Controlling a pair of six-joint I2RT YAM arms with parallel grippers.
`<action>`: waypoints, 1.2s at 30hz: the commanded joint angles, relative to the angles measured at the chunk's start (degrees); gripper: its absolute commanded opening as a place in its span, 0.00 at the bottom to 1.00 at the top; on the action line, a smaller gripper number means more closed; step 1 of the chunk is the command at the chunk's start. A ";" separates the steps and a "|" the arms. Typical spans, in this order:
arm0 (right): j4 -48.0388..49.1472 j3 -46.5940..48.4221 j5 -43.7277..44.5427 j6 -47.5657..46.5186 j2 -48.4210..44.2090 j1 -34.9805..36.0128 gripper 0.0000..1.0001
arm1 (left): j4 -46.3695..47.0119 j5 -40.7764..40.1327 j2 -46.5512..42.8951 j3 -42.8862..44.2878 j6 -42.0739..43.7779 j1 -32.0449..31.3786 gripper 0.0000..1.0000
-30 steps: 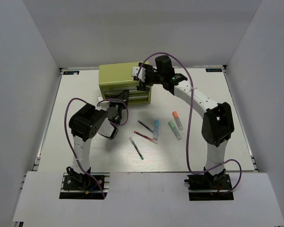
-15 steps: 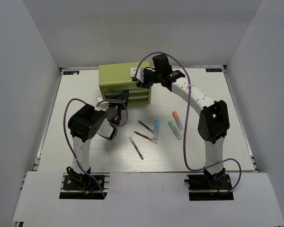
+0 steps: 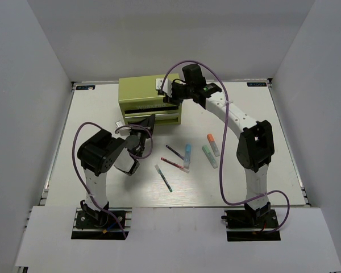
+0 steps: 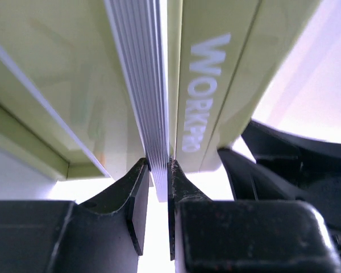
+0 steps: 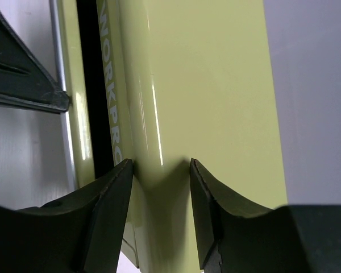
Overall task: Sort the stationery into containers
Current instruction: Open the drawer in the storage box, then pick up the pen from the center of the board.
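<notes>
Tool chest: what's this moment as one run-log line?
left end effector: shut on drawer handle | right end effector: shut on tool chest edge | stationery: all on table

Robot lab test cell: white table [image 3: 244, 182] boxed in by plain pale walls [image 3: 159, 34] left, right & far. Two arms, left [image 3: 96, 159] & right [image 3: 256, 148], bolted at near edge w/ loose purple cables [image 3: 220, 170], fixed overhead cam view.

Glossy painted-metal tool chest [image 5: 216, 85], ribbed handle [image 4: 142, 85] — seemingly bare metal
</notes>
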 commanded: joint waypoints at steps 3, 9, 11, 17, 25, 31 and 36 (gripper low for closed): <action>-0.76 1.33 4.34 1.99 3.09 -0.74 0.49 | 17.58 0.05 -2.56 -7.99 3.73 -1.82 0.00; -0.49 1.86 4.43 3.31 3.53 -1.00 0.49 | 16.97 0.05 -7.57 -12.39 3.73 -4.36 0.00; -0.40 1.94 4.52 3.58 3.70 -1.00 0.49 | 15.74 0.05 -8.11 -13.01 4.26 -4.98 0.00; -0.23 1.68 4.78 4.19 3.79 -1.00 0.52 | 13.11 0.57 -10.04 -11.79 4.87 -6.21 0.00; 0.83 -1.13 2.94 3.84 0.37 -1.18 0.79 | 13.90 2.68 -8.80 -10.73 4.87 -5.16 0.99; 0.92 -5.95 2.06 5.16 -5.34 -1.71 0.81 | 7.84 7.86 -14.16 -13.44 5.57 -5.16 0.99; 3.99 -17.29 1.09 5.42 -16.83 -2.67 0.82 | -5.12 14.62 -25.66 -15.56 9.35 -5.16 0.99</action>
